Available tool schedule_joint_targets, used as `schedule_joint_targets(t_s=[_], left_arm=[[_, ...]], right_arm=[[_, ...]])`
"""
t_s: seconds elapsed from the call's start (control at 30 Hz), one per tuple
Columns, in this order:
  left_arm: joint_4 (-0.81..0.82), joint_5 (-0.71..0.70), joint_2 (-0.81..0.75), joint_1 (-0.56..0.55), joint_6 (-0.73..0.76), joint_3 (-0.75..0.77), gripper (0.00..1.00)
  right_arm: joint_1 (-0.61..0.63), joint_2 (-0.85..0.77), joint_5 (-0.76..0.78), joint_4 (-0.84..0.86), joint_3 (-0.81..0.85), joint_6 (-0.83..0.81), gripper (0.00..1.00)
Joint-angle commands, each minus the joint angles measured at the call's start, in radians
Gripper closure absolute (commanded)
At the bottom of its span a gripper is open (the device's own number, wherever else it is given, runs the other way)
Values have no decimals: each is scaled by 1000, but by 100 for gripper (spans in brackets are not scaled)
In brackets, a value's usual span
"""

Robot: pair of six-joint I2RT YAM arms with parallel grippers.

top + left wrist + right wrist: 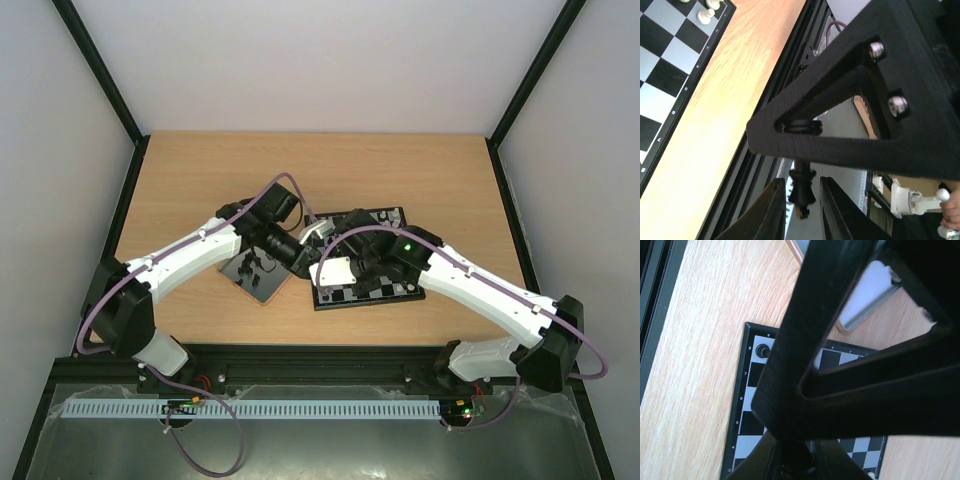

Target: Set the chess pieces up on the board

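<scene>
over the near middle of the table (200,190), between the grey tray (262,288) and the board (662,80), the 2 grippers meet nose to nose. the left gripper (801,181) is open around 1 black piece (801,194), which lies lengthwise between its fingers, its far end reaching into the frame of the other tool. the right gripper (796,461) has its fingers standing narrow around a dark shape, but i cannot tell whether it has clamped anything. this looks like a pass of the piece from left to right. the chief risk is the right not having a firm hold. the piece is tiny and seems to hang over bare wood rather than the board, so a drop could send it rolling toward the rail (795,60) at the near edge. if both tools pull at once, they could twist it askew or flick it out. further out, the board lies flat with 1 black man (761,350) on a corner square and a few white pieces (705,17) along another edge. a low swing of either arm across it could knock these over.
</scene>
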Motion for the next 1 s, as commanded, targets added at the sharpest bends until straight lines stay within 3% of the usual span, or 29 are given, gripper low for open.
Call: schedule_joint_targets(t_s=[0.0,0.13,0.23,0.5,0.67,0.97], left_arm=[[-10,-56,-15,10,8,33,72],[158,-208,-127,37,-64,-62,50],[296,-257,-220,47,-111,-153,46],[699,-351,-401,16,-270,-363,44],[684,-349,-373,-40,-227,-334,46],[650,-326,-314,-70,-204,-302,57]], right_arm=[[6,-42,23,-5,-47,76,87],[-30,-79,-73,54,-84,216,89],[-94,-106,-211,101,-100,340,89],[-262,-143,-545,275,-198,659,89],[-300,-152,-657,340,-254,735,88],[-301,-156,-689,350,-265,755,86]])
